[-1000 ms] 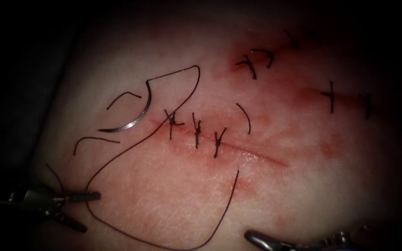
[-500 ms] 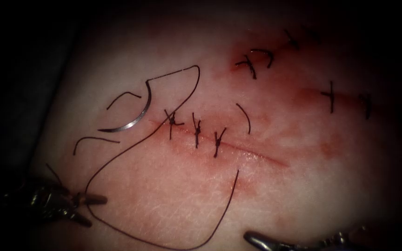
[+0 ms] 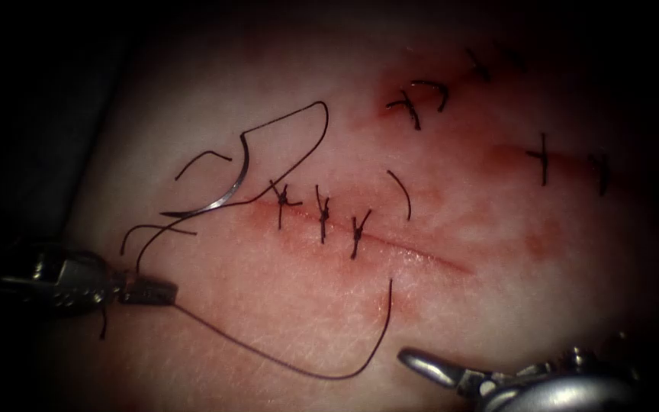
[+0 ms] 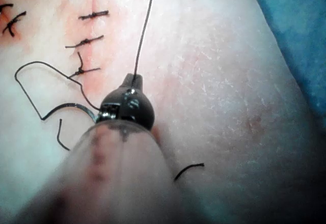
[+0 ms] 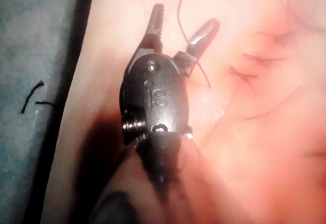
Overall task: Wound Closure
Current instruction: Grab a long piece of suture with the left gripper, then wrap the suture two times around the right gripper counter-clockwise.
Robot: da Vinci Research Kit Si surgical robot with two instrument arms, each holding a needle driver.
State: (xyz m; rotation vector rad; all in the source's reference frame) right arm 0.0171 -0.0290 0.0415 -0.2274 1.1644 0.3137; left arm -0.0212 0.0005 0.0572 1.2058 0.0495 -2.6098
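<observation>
The curved needle (image 3: 226, 191) lies free on the tissue (image 3: 284, 320) left of the cut's (image 3: 413, 252) left end, not in the tissue and held by neither tool. Its thread (image 3: 299, 366) loops above the three stitches (image 3: 322, 215), runs down to my left tool (image 3: 165, 291), then sweeps in an arc below the cut. The left tool is shut on that thread, as the left wrist view confirms at the jaws (image 4: 133, 83). My right tool (image 3: 421, 364) sits low, below the cut; its jaws (image 5: 183, 18) stand open and hold nothing, with thread (image 5: 179, 10) lying between them.
Short cut ends of thread (image 3: 154, 229) lie near the needle, and another (image 3: 402, 192) above the cut. Further stitched cuts (image 3: 543, 159) with red fluid sit at the upper right. Dark cloth (image 5: 35, 56) borders the tissue.
The left tool has risen towards the needle with the thread, drawing the big loop smaller and flatter. The right tool has come further into view. The needle has not moved.
</observation>
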